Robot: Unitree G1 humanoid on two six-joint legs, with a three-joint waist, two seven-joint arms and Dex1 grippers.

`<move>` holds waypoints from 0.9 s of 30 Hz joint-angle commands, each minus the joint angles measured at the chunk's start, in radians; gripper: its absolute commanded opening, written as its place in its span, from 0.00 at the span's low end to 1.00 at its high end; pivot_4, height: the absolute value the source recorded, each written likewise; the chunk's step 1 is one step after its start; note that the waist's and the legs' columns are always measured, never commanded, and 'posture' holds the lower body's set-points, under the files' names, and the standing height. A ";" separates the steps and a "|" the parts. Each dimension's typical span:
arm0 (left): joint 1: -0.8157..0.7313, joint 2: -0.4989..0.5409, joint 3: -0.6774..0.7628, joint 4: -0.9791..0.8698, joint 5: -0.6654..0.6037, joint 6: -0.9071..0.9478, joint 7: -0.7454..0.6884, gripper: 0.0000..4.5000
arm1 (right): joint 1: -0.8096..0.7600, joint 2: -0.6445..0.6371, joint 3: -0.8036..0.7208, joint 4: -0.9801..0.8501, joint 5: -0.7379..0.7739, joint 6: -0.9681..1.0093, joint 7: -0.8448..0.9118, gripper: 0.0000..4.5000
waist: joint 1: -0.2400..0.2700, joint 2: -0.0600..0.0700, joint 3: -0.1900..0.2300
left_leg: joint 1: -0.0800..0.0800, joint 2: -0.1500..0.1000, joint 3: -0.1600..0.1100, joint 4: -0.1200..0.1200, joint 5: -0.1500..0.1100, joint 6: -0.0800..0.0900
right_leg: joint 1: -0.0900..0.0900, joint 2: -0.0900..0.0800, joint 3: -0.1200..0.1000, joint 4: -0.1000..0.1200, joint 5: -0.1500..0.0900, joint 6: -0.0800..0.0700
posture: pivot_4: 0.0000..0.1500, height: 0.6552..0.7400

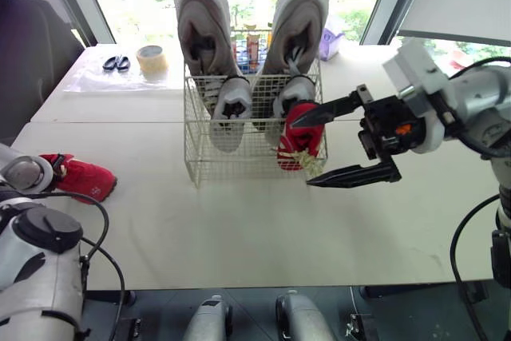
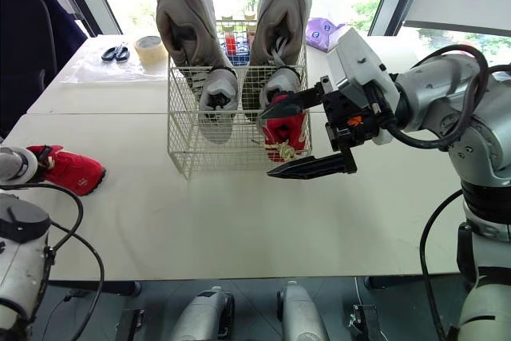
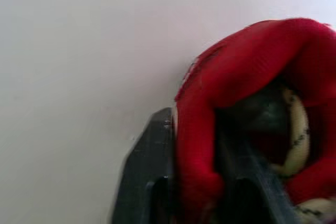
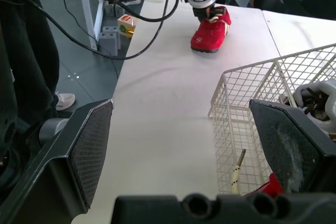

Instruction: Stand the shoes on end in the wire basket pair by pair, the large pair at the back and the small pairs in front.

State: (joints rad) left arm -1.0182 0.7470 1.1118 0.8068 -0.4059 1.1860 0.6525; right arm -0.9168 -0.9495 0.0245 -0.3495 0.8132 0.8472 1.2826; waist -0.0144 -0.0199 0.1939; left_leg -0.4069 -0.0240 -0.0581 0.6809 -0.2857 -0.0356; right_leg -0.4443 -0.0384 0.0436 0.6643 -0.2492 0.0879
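Left gripper (image 3: pixel 202 148) around red shoe (image 3: pixel 247 61)

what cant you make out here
Left wrist view: inner fingertip of the left tool, buried inside the small red fabric shoe.
Right wrist view: second small red shoe in the white wire basket, mostly behind a finger of the right tool.
Eye views: colourful items behind the basket, screened by large grey sneakers.
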 commanded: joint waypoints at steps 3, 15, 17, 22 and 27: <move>-0.037 0.002 -0.012 -0.125 -0.033 0.073 -0.008 0.02 | -0.010 -0.009 -0.043 0.023 0.003 -0.004 -0.012 1.00 | 0.002 -0.001 0.000 | 0.000 0.000 0.000 0.000 0.000 0.000 | 0.000 0.000 0.000 0.000 0.000 0.000 | 1.00 1.00; -0.171 -0.516 0.085 -1.152 -0.115 0.428 0.245 0.02 | -0.162 0.138 0.091 0.403 -0.158 -0.119 0.091 1.00 | -0.002 -0.007 -0.001 | -0.002 -0.003 0.000 0.002 0.001 -0.002 | 0.000 -0.004 -0.003 -0.001 0.001 0.002 | 1.00 1.00; -0.138 -0.445 -0.033 -1.156 -0.323 0.428 0.170 0.02 | -0.167 0.144 0.096 0.416 -0.172 -0.126 0.112 1.00 | -0.009 -0.007 -0.001 | -0.002 -0.002 0.002 0.001 0.002 -0.003 | -0.003 -0.004 -0.003 0.001 0.001 0.002 | 1.00 1.00; -0.057 -0.248 -0.195 -1.239 -0.934 0.428 -0.171 0.02 | -0.186 0.157 0.048 0.417 -0.143 -0.046 0.083 1.00 | 0.001 -0.004 -0.002 | -0.006 -0.002 0.004 0.001 0.003 -0.005 | -0.009 -0.004 -0.003 0.003 0.001 0.001 | 1.00 1.00; 0.223 -0.224 -0.262 -1.481 -1.106 0.182 -0.237 0.02 | -0.184 0.125 -0.018 0.364 -0.087 0.069 0.036 1.00 | 0.003 -0.004 -0.001 | 0.000 -0.004 0.004 0.001 0.002 -0.003 | 0.000 -0.007 -0.003 -0.002 0.001 0.001 | 1.00 1.00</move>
State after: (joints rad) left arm -0.7955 0.5044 0.8632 -0.5942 -1.4561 1.4724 0.4405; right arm -1.0779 -0.8095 0.0575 0.0482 0.6949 0.8917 1.3324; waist -0.0112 -0.0241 0.1925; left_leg -0.4078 -0.0274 -0.0552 0.6825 -0.2838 -0.0388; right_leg -0.4449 -0.0448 0.0403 0.6631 -0.2480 0.0887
